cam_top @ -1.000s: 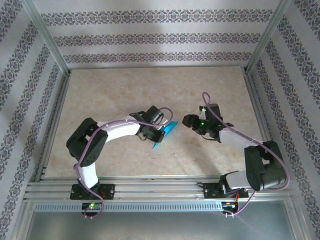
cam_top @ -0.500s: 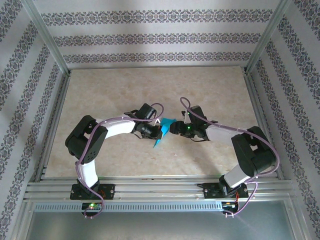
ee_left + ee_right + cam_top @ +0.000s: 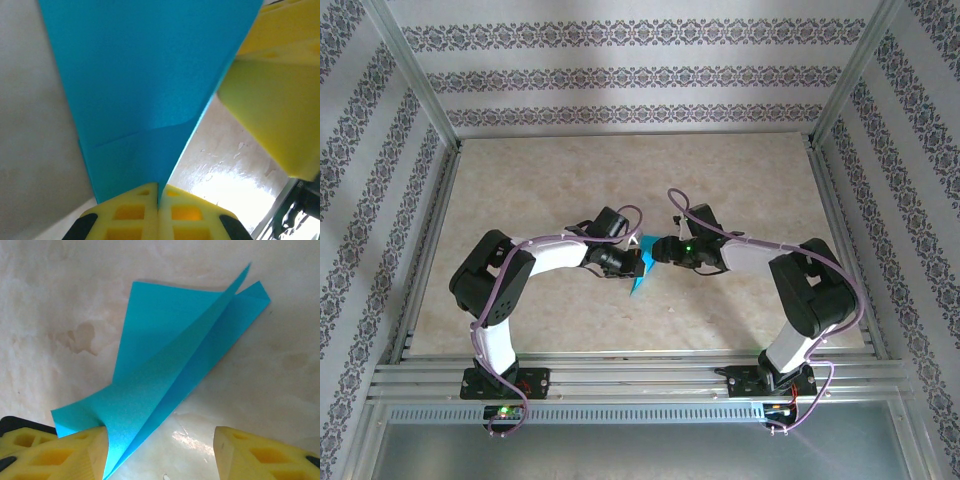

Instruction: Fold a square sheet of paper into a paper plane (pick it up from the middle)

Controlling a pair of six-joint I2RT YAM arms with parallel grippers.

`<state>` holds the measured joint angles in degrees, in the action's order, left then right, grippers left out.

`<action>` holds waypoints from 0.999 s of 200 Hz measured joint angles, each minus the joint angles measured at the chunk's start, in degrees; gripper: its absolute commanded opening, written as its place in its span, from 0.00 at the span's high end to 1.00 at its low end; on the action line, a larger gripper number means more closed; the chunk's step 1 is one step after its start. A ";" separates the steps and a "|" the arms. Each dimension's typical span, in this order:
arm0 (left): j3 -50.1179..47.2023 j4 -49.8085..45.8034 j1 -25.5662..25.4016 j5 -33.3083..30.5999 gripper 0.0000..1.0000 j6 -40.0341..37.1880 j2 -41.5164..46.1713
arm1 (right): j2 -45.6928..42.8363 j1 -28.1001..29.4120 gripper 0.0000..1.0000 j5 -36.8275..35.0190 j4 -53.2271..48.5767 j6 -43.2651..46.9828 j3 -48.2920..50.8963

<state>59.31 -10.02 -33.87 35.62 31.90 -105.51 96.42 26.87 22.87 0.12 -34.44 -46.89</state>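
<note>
The square sheet of paper (image 3: 641, 279) is teal-blue and folded into a long pointed dart, the paper plane, with loose flaps. My left gripper (image 3: 627, 262) is shut on its narrow end; in the left wrist view the paper (image 3: 150, 75) fans out from the pinched fingertips (image 3: 145, 200) of that gripper (image 3: 159, 192). My right gripper (image 3: 657, 250) stands open at the paper's other end. In the right wrist view the paper (image 3: 170, 365) rests against the left finger (image 3: 65, 455) of that gripper (image 3: 160, 445), and the right finger (image 3: 260, 455) is apart from it. The paper lies low over the table.
The beige marbled table (image 3: 620, 170) stretches away behind both arms. Aluminium frame rails (image 3: 640, 375) run along the near edge and the sides, with patterned walls around. A yellow finger of the right gripper (image 3: 260, 115) sits close beside the paper in the left wrist view.
The right arm has swung left across the table, and its open gripper has come up against the paper. The left gripper has kept its hold and stayed almost in place.
</note>
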 measured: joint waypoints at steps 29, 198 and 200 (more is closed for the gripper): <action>-0.15 0.31 0.13 0.37 1.00 0.31 -0.20 | 1.97 0.39 0.37 -0.02 -0.46 0.17 -1.27; -2.16 4.33 1.01 1.92 0.97 3.13 -1.66 | 6.05 1.05 0.34 -2.38 -8.00 -1.64 -7.30; -2.21 4.44 0.98 1.95 0.97 3.15 -1.66 | 6.14 1.11 0.34 -2.49 -8.20 -1.66 -7.45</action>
<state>57.10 -5.58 -32.88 37.56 35.05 -107.18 102.56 27.99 20.38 -8.08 -36.10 -54.35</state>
